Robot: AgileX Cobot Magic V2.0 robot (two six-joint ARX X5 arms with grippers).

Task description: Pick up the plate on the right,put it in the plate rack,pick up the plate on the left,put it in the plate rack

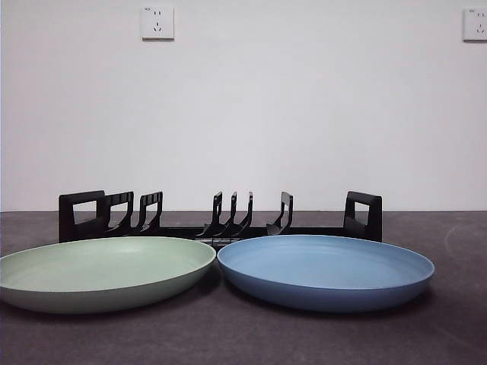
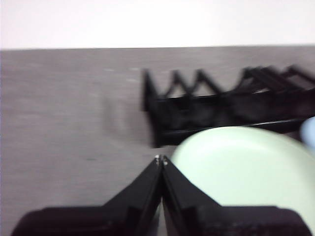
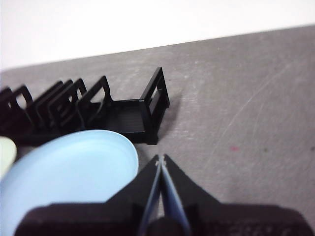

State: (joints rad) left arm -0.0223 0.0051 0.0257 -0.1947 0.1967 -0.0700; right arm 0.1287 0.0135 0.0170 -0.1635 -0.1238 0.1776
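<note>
A blue plate [image 1: 326, 270] lies flat on the dark table at the right, and a pale green plate [image 1: 103, 271] lies flat at the left, their rims almost touching. Behind both stands the long black plate rack [image 1: 221, 219] with nothing between its prongs. Neither arm shows in the front view. In the left wrist view my left gripper [image 2: 161, 159] is shut and holds nothing, hovering beside the green plate [image 2: 246, 169] and near the rack's end [image 2: 197, 113]. In the right wrist view my right gripper [image 3: 160, 158] is shut and bare, beside the blue plate [image 3: 69, 172] and the rack's handle [image 3: 152, 105].
A white wall with two sockets [image 1: 157, 22] rises behind the table. Bare dark tabletop [image 1: 243, 334] lies in front of the plates and outward of each rack end.
</note>
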